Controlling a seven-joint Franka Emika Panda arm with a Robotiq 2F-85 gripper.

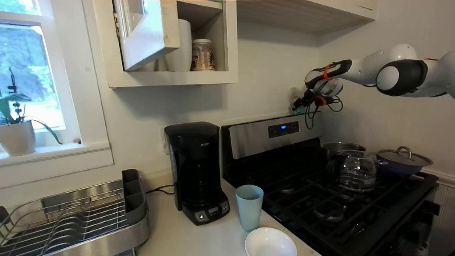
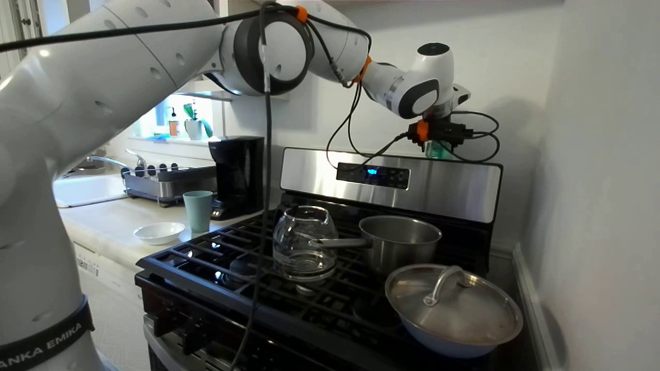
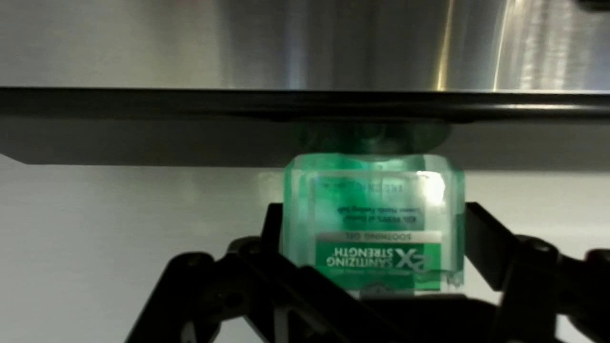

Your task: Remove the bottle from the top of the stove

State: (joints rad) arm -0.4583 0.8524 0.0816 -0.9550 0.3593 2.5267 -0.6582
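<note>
Currently the bottle [image 3: 374, 214], green and see-through, stands upright on top of the stove's raised back panel [image 2: 307, 172]; its dark reflection meets its base in the wrist view. Label appears inverted there but reads "2X Sanitizing Strength" and "Soothing Gel". Gripper [image 3: 373, 224] points down over it, jaws well spread, bottle between them. Pads [image 3: 481, 240] sit at both flanks, no gap visible; cannot tell whether they press on it, so hold unconfirmed. In both exterior views the gripper hides part of the bottle.

Arm [image 2: 124, 77] reaches above the stove [image 2: 196, 281]; cables loop near the wrist. Panel display [image 2: 373, 175] lit blue.

On the grates: steel saucepan [image 2: 399, 252], handle extending toward the glass kettle [image 2: 299, 265]; lidded blue pan [image 2: 464, 319] nearest the side wall.

On the counter [image 1: 167, 231], beside the stove: light blue cup [image 1: 249, 209], upright; white bowl [image 1: 271, 243] just beside it; black coffee maker [image 1: 193, 170] near the cup; dish rack [image 1: 121, 241] farther along.

Above: cabinet [image 1: 209, 79], door swung out, patterned jar [image 1: 203, 58] inside. Potted plant [image 1: 17, 138] on the windowsill [image 1: 96, 151].
</note>
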